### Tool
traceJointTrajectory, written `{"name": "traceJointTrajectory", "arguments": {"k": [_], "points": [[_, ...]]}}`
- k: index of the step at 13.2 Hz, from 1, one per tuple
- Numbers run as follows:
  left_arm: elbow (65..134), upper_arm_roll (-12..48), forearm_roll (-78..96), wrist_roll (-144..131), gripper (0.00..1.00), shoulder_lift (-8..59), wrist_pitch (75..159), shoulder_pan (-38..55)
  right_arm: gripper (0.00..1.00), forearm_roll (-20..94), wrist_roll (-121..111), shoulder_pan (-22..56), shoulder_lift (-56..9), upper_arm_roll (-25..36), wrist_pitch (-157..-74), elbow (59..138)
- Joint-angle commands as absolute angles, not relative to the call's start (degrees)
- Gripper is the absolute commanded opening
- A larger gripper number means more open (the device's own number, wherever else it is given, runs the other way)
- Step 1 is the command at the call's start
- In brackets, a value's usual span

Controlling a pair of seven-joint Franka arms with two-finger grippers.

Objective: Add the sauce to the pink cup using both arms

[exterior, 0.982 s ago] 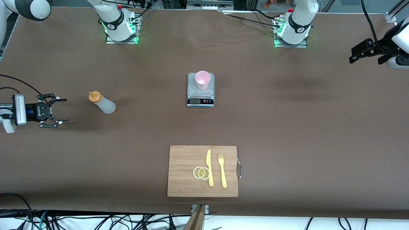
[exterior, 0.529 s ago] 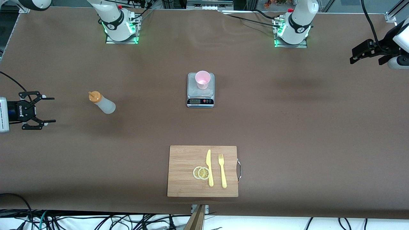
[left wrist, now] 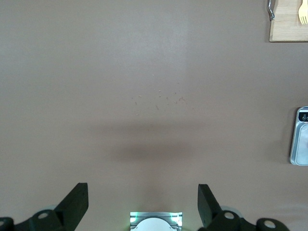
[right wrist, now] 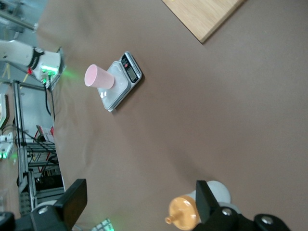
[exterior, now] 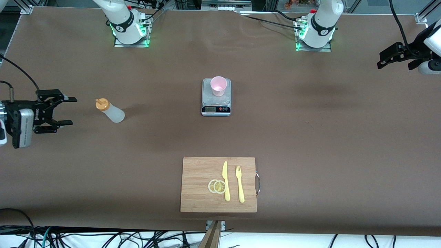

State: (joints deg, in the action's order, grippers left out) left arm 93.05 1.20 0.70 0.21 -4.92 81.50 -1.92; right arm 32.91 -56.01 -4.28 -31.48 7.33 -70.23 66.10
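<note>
The right end effector (exterior: 65, 111) hung open at nine o'clock of the standing bottle (exterior: 109, 110); a careless sideways approach might topple it. The cup (exterior: 218, 85) sat on the scale (exterior: 216, 109); the left end effector (exterior: 388, 59) waited open over the bench (exterior: 310, 137).

From my seat, bare table lies all round the scale (exterior: 216, 102); only the squeeze bottle (exterior: 110, 110) toward the right arm's end and the cutting board (exterior: 200, 186) nearer the camera interrupt it.
</note>
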Motion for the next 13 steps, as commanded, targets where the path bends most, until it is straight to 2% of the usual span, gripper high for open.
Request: {"name": "traceJointTrajectory", "arguments": {"k": [1,5,10,13], "points": [[93.8,1.6,0.9,-0.5,1.0,-6.1,82.3,-2.3,1.0,30.4,-43.3,-1.3,-30.2,7.5,-70.0,64.5],[93.9,1.6,0.9,-0.5,1.0,-6.1,83.1,-2.3,1.0,24.4,-27.6,3.8,-28.3,7.7,-69.8,64.6],[95.3,1.7,0.8,-1.8,1.0,-6.2,85.5,-2.3,1.0,22.9,-5.6,6.2,-25.7,7.1,-69.5,65.1],[94.9,1.7,0.8,-1.8,1.0,-5.9,85.4,-2.3,1.0,15.0,-6.8,5.7,-21.0,6.9,-72.4,70.8]]}}
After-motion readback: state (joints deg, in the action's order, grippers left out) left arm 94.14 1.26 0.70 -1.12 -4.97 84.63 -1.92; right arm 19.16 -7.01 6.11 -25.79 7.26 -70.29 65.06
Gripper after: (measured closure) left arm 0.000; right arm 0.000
